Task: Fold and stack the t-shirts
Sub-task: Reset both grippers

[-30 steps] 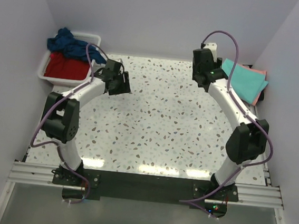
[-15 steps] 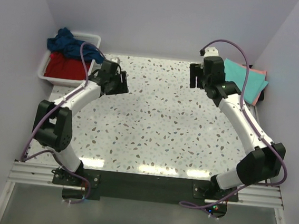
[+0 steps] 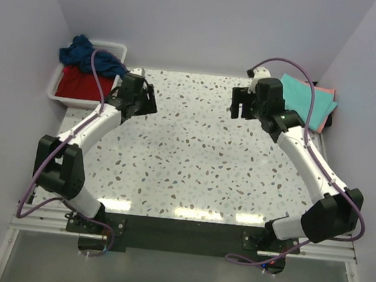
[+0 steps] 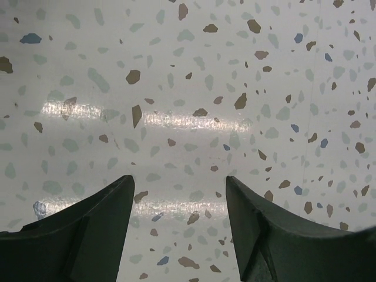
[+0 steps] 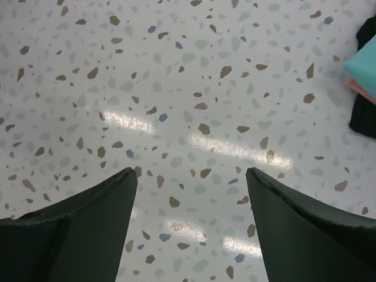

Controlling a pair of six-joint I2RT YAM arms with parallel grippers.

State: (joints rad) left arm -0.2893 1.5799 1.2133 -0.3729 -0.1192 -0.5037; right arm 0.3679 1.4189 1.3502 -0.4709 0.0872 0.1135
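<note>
A folded turquoise t-shirt [image 3: 305,101] lies on top of a salmon-pink one [image 3: 326,94] at the table's back right, with a black one [image 3: 331,119] under them. The stack's corner shows in the right wrist view, the turquoise t-shirt [image 5: 364,69] above the black one [image 5: 365,117]. A navy blue t-shirt [image 3: 83,55] and a red one [image 3: 81,84] lie in the white tub [image 3: 115,47] at the back left. My left gripper [image 3: 140,100] hovers open over bare table right of the tub. My right gripper [image 3: 243,104] hangs open left of the stack, nothing between its fingers [image 5: 76,226].
The speckled table [image 3: 193,155] runs between the two arms. Walls close in at the back and both sides. The arm bases stand on a black rail [image 3: 179,233] at the near edge.
The right gripper has swung left, away from the folded stack, and its jaws have widened. The left gripper has drifted a little left and back toward the tub.
</note>
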